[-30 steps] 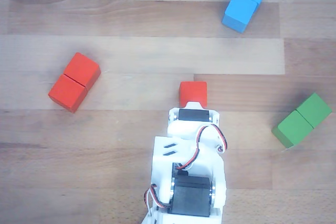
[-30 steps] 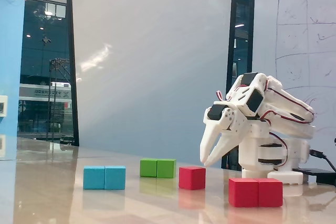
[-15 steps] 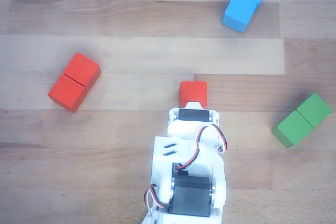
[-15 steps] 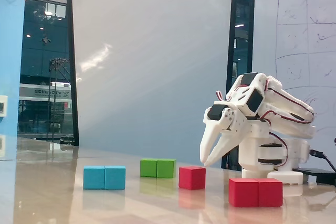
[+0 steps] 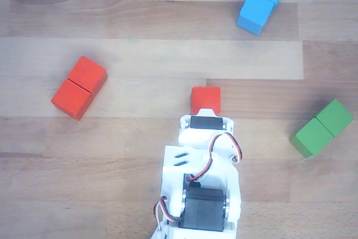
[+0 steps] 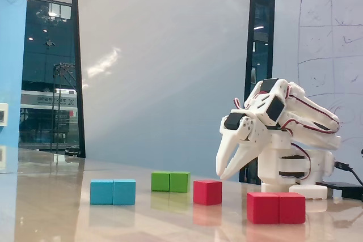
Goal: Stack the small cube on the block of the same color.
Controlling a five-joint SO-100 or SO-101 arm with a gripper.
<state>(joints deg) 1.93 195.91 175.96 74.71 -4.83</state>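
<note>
Pincer (image 6: pixel 222 175) hangs shut and empty just above the small cube (image 5: pixel 205 99) mid-table; red block (image 5: pixel 79 87) well apart. Centre over cube, drop straight, grip opposite flat faces.

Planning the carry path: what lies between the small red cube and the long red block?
Nothing: in the other view, only bare wooden table separates the small cube from the red block. The blue and green blocks lie elsewhere.
</note>
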